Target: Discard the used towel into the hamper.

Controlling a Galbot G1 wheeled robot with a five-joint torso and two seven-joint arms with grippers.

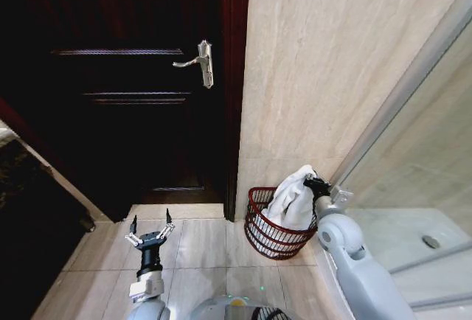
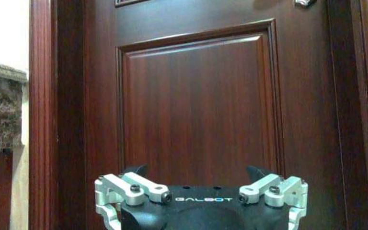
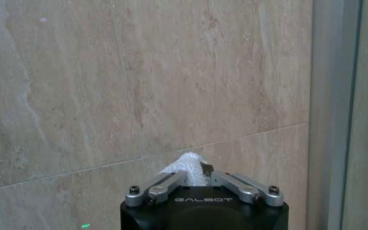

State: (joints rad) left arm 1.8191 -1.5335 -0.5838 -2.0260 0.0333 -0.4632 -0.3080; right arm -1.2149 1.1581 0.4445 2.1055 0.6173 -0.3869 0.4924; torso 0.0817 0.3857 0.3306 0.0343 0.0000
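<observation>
Over the floor tiles before the dark door (image 1: 125, 77), the left pincer (image 1: 150, 225) waits spread wide and empty, well apart from the work. Farther right, the hamper (image 1: 274, 240) stands against the wall (image 1: 324, 62), and the right pincer (image 1: 314, 184) pinches the towel (image 1: 293, 200) by its top. Most of the cloth hangs inside, but part seems draped on the rim, so a release here could leave it hung up or slipping outside.

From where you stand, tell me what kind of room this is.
Most likely a bathroom: stone-look wall tiles, a glass shower screen with a floor drain behind it, and a wire hamper where the right gripper holds a white towel.
</observation>
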